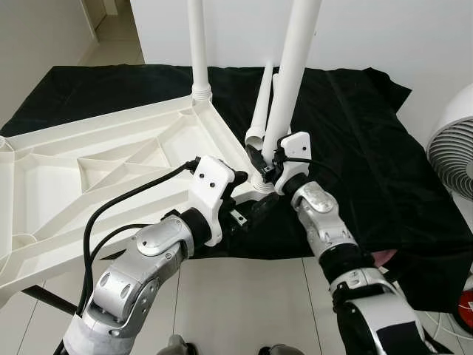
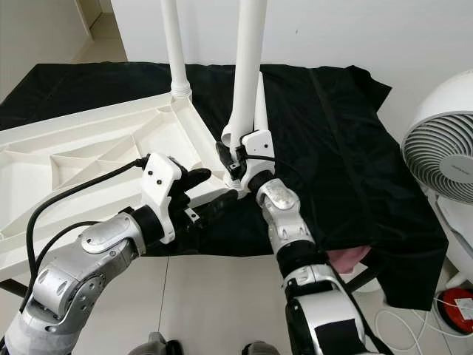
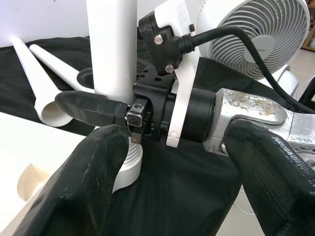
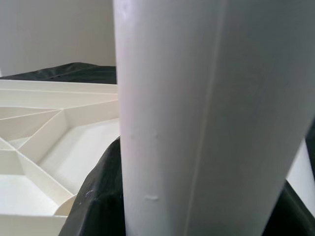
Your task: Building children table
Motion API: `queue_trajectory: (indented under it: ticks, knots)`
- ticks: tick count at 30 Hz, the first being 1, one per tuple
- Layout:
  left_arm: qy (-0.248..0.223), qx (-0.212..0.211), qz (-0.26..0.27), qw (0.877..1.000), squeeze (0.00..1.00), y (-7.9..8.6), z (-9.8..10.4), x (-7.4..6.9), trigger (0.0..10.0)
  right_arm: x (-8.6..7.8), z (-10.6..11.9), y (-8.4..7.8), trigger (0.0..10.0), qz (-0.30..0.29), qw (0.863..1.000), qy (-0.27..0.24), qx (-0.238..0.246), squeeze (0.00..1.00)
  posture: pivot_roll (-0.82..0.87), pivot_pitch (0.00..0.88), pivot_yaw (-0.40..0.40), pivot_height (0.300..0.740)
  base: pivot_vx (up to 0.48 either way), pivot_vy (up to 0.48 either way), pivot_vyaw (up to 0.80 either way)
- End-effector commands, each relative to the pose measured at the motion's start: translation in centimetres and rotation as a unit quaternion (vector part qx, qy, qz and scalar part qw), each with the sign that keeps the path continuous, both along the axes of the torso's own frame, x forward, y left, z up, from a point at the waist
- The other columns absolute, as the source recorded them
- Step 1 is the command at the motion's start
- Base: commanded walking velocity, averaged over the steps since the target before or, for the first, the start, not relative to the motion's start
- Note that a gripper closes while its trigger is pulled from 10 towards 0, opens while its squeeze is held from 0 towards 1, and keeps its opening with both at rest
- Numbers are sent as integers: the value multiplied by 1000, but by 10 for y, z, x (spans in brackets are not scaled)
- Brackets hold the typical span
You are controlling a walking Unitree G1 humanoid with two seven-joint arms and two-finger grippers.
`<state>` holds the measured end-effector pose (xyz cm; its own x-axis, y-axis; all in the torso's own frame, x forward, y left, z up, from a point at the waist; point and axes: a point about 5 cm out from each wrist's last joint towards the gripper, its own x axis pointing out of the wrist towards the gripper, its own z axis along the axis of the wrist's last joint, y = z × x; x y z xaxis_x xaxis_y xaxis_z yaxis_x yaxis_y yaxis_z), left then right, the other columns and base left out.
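Tabletop [image 1: 89, 159], white ribbed plastic, lies upside down on a black cloth [image 1: 355, 148]; likely light and stiff but smooth, so slippery. One leg [image 1: 197, 44] already stands in the far corner. Right gripper [image 1: 264, 164] pinches a second leg [image 1: 292, 66] low, near its socket, a sensible hold. Left gripper [image 1: 247, 203] hovers just beside, fingers spread.
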<state>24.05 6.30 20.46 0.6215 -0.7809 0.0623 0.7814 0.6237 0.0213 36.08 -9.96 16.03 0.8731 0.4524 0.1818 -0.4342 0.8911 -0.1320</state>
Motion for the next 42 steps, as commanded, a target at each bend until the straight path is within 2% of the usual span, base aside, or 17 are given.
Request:
queue_trajectory:
  ticks: [1, 2, 4, 5, 8, 15, 17, 21, 25, 31, 42]
  knots:
    - [-2, 3, 8, 1000, 0, 1, 0, 2, 10000, -6, -31, -8, 10000, -53, 996, 65, -1, 0, -44, 92, 33, 740, 0, 0, 0]
    - [-2, 3, 8, 1000, 0, 1, 0, 2, 10000, -6, -31, -8, 10000, -53, 996, 65, -1, 0, -44, 92, 33, 740, 0, 0, 0]
    - [-3, 0, 6, 1000, 0, -1, 1, 2, 10000, -10, -33, -6, 10000, -106, 992, 62, 25, 0, -52, 96, 33, 740, 0, 0, 0]
    - [-3, 0, 6, 1000, 0, -1, 1, 2, 10000, -10, -33, -6, 10000, -106, 992, 62, 25, 0, -52, 96, 33, 740, 0, 0, 0]
    - [-3, -3, 3, 1000, 0, -4, 1, 3, 10000, -15, -35, -2, 10000, -166, 983, 63, 47, 0, -57, 91, 34, 740, 0, 0, 0]
    - [-6, -6, -1, 1000, 0, -6, 3, 3, 10000, -17, -32, 1, 10000, -199, 977, 53, 59, 0, -58, 89, 34, 740, 0, 0, 0]
    - [-11, -8, -1, 1000, 0, -7, 4, 4, 10000, -20, -28, 5, 10000, -234, 967, 50, 84, 0, -58, 83, 31, 740, 0, 0, 0]
    - [-11, -11, -1, 1000, 0, -7, 5, 5, 10000, -21, -26, 6, 10000, -240, 966, 46, 88, 0, -62, 80, 29, 740, 0, 0, 0]
    - [-16, -8, -1, 1000, 0, -9, 5, 6, 10000, -21, -21, -1, 10000, -266, 958, 34, 96, 0, -62, 82, 23, 740, 0, 0, 0]
    - [-15, -12, 1, 1000, 0, -9, 6, 7, 10000, -21, -20, -1, 10000, -268, 958, 33, 99, 0, -62, 74, 23, 740, 0, 0, 0]
    - [-18, -13, 1, 1000, 0, -11, 6, 8, 10000, -16, -15, 2, 10000, -240, 967, 25, 76, 0, -68, 78, 21, 740, 0, 0, 0]
